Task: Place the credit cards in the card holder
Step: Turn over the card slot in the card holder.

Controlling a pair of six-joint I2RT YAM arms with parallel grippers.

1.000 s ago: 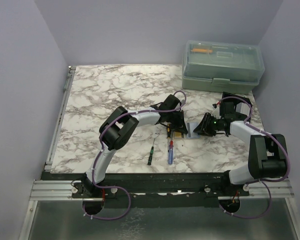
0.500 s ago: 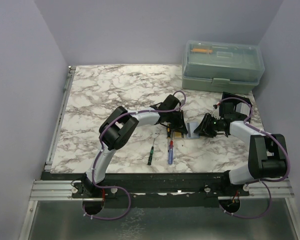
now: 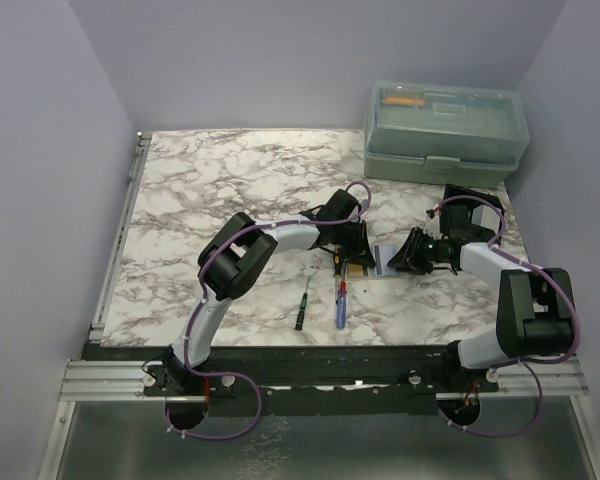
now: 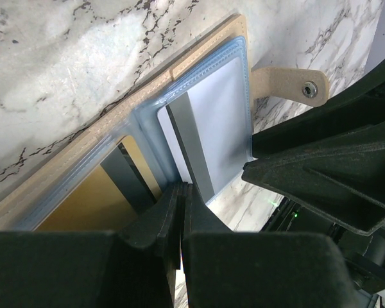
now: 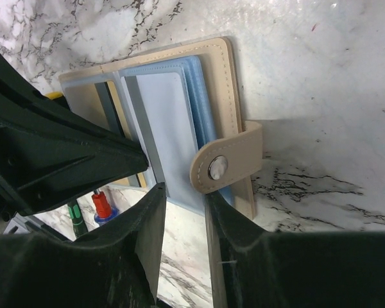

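Observation:
The card holder (image 3: 378,262) lies open on the marble between my two grippers, tan with blue clear sleeves (image 5: 192,96). A pale credit card (image 4: 215,122) with a grey stripe sits in the right sleeve, also seen in the right wrist view (image 5: 163,122). A gold card (image 4: 83,208) shows in the left sleeve. My left gripper (image 4: 181,190) is shut, its tips pressing down on the sleeves between the two cards. My right gripper (image 5: 183,196) stands open at the near edge of the pale card, just left of the snap strap (image 5: 228,163).
A green-handled screwdriver (image 3: 302,310) and a red-and-blue one (image 3: 340,303) lie just in front of the card holder. The large translucent green toolbox (image 3: 445,130) stands at the back right. The two grippers are almost touching over the holder.
My right wrist has shifted very slightly at the card holder's right edge. The left arm and the holder have not moved.

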